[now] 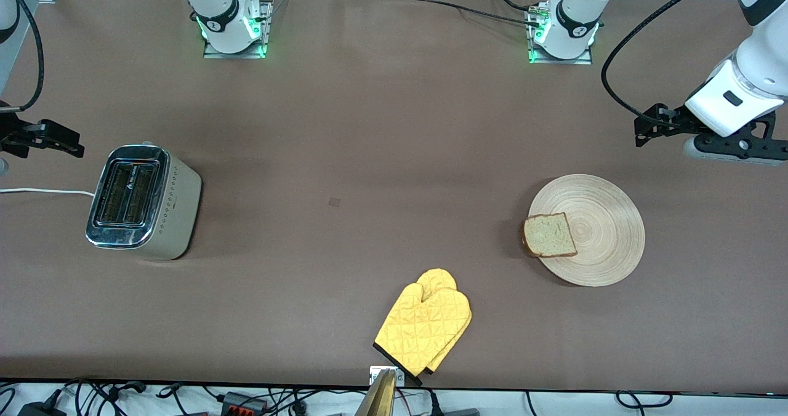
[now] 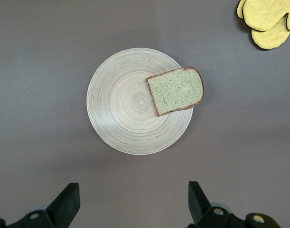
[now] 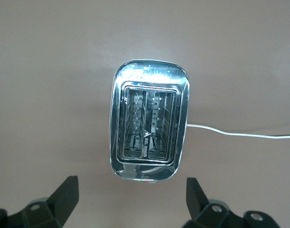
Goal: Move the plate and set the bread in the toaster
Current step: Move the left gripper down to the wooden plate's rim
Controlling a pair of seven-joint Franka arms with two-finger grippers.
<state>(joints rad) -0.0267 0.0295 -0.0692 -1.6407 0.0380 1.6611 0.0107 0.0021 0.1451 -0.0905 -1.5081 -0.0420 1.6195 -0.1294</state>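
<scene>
The round light-wood plate (image 1: 600, 231) lies toward the left arm's end of the table. The bread (image 1: 549, 236) rests flat on the plate's rim, on the side toward the toaster, and slightly overhangs it. The cream toaster (image 1: 143, 202) with its chrome top stands toward the right arm's end, both slots empty. My left gripper (image 1: 646, 127) hangs open over bare table close to the plate (image 2: 121, 109) and bread (image 2: 176, 90), holding nothing. My right gripper (image 1: 68, 142) hangs open beside the toaster (image 3: 147, 128), also holding nothing.
A yellow quilted oven mitt (image 1: 426, 327) lies near the table's front edge, between the plate and the toaster. The toaster's white cord (image 1: 43, 191) runs off toward the right arm's end of the table.
</scene>
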